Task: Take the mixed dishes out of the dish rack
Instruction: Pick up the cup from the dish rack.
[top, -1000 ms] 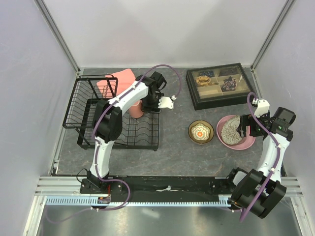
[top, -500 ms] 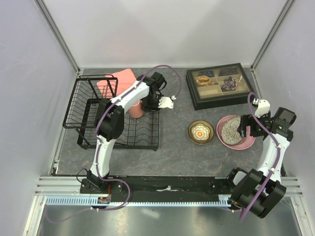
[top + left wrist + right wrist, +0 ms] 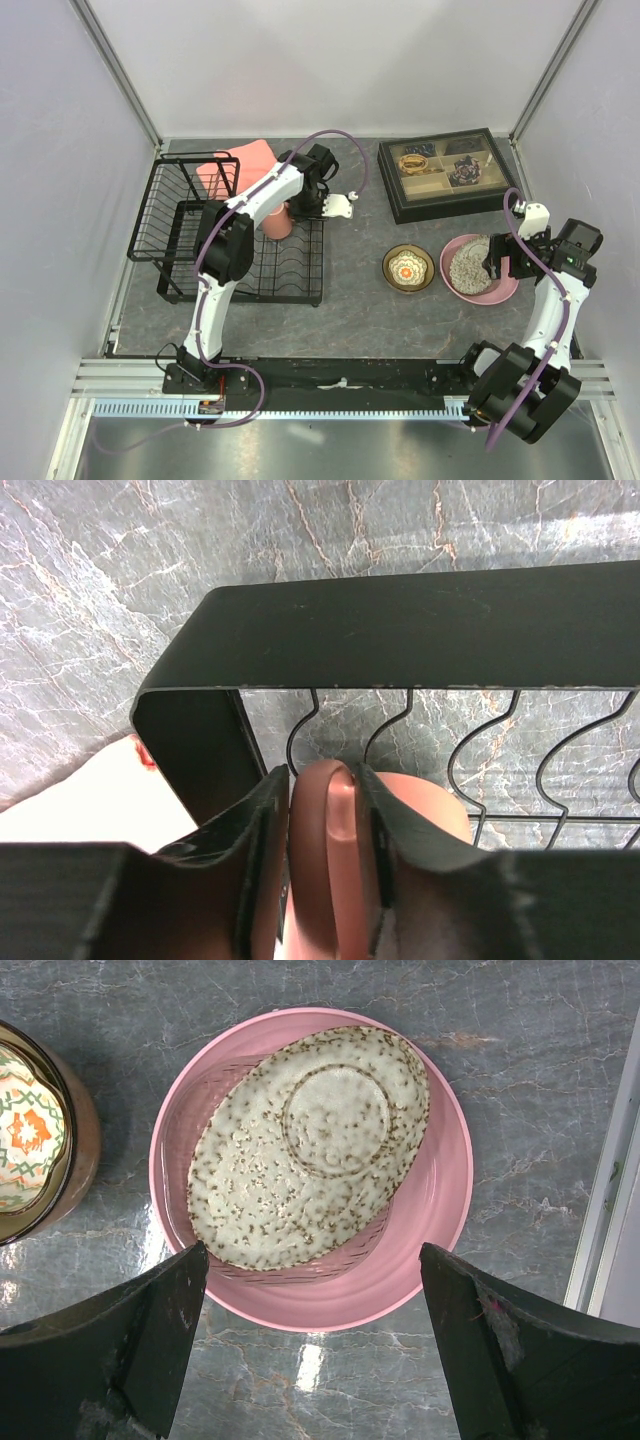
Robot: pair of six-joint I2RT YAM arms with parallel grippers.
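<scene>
- The left gripper (image 3: 322,780) has its jaws clamped on a rounded pink part of the pink mug (image 3: 420,805), with both pads touching it. I cannot tell whether that part is the handle or the wall.
- Pinching from above, I judge, lets the mug rise straight out over the wires.
- The mug is plain, glossy salmon pink. It stands on the slotted base of the dish rack (image 3: 400,620), at the rack's 1 o'clock corner in the overhead view, and it is the only dish left there.
- The right gripper (image 3: 310,1260) hovers with its jaws wide apart and nothing between them.
- Beneath it the grey speckled bowl (image 3: 310,1150) lies upside down, foot ring up, inside the pink plate (image 3: 430,1230).
- At the plate's 9 o'clock, just beside it, sits the brown bowl (image 3: 30,1130), its floral inside facing up.
</scene>
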